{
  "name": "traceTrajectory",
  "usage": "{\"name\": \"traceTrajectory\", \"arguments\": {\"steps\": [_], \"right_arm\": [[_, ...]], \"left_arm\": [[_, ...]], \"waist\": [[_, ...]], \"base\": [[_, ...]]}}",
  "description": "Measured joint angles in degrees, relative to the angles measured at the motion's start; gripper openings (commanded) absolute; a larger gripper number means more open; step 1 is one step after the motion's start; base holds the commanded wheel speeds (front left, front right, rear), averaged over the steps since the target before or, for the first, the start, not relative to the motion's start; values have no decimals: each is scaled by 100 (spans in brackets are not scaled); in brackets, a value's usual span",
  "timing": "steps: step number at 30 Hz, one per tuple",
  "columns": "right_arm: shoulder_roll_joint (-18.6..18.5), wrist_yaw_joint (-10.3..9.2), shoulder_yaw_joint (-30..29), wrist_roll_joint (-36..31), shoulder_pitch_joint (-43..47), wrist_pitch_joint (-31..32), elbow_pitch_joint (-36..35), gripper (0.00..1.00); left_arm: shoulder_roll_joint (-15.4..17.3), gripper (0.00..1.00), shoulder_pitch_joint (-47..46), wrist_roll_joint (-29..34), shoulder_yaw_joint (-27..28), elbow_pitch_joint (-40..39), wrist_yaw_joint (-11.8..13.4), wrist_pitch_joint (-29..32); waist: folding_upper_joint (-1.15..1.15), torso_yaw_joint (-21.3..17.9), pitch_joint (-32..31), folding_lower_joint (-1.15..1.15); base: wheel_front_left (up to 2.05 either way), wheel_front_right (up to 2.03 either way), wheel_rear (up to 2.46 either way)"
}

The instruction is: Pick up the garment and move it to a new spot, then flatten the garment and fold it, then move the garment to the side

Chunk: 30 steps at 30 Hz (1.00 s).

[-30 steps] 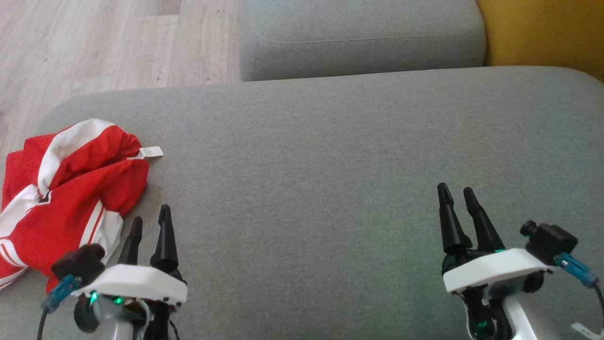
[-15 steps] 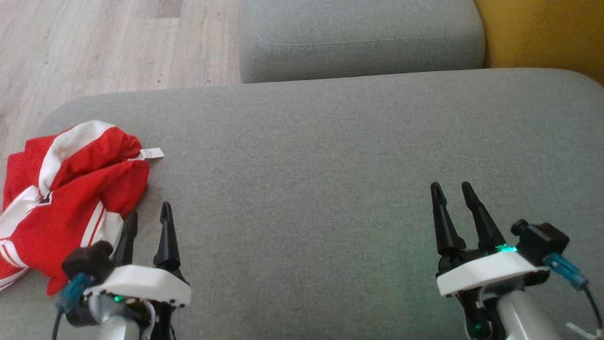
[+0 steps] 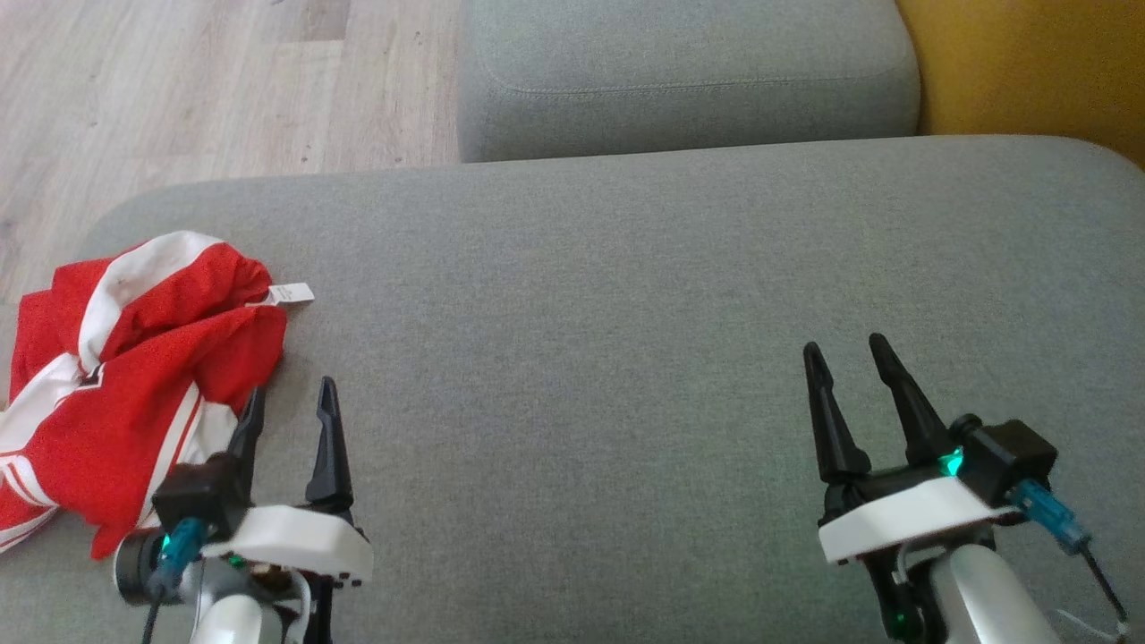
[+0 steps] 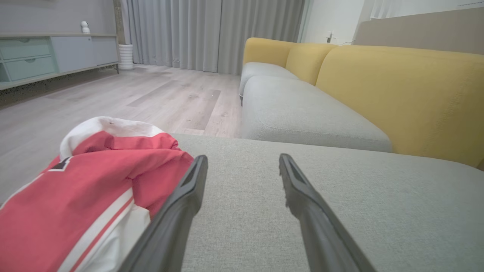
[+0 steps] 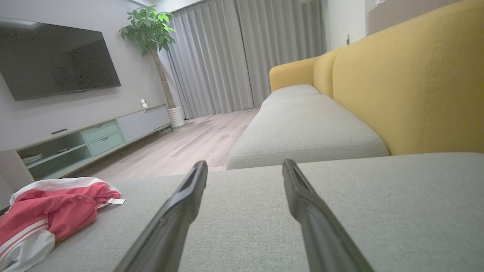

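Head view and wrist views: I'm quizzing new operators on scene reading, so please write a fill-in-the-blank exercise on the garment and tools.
1. The crumpled garment is red and ____.
2. It lies next to the left tool, whose jaws stand ____.
3. The right tool holds ____.
4. The backrest behind the grey cushion is ____.
Missing words: white; open; nothing; yellow.
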Motion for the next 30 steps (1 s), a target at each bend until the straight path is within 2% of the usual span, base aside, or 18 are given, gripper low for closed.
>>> {"name": "traceTrajectory", "arguments": {"steps": [14,30], "right_arm": [[20,1,31,-973,-42,-242,8,100],[67,1,-57,-943,-42,-242,170,100]], "left_arm": [[1,100,1,994,-43,-129,89,-236],[-8,100,1,994,-29,-126,83,-236]], "waist": [[0,-10,1,0],[0,-1,-6,0]], "base": [[0,0,0],[0,0,0]]}}
